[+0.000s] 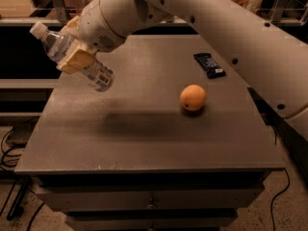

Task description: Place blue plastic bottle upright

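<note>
The blue plastic bottle [91, 70] is clear with a white cap [38, 29] and a printed label. It hangs tilted above the left part of the grey table [144, 138], cap up and to the left, base down and to the right. My gripper [74, 49] is shut on the bottle's middle, with one tan finger pad [77, 60] across its front. The white arm reaches in from the upper right.
An orange [193, 97] sits right of the table's centre. A dark blue snack-bar wrapper [209, 65] lies at the back right. Drawers run under the table front. Cables lie on the floor at the left.
</note>
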Controlling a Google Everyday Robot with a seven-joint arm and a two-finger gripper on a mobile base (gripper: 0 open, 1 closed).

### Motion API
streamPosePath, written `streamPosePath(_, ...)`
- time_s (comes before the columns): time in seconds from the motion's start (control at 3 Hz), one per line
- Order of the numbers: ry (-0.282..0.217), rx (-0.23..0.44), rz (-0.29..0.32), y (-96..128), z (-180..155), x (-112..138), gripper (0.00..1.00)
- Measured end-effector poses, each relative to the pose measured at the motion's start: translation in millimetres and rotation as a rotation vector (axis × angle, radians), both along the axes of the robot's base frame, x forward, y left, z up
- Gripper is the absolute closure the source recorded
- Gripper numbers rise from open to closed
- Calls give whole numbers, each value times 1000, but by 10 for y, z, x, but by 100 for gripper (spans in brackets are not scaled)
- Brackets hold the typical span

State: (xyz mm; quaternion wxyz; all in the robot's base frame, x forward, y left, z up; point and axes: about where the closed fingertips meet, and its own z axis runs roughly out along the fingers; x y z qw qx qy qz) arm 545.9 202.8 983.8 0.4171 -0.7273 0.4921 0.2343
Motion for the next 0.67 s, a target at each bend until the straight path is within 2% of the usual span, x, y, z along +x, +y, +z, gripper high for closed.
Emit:
streamPosePath(0.33,-44,127,71,48,49,-85,100)
streamPosePath(0.67,-50,247,105,43,78,-128,100)
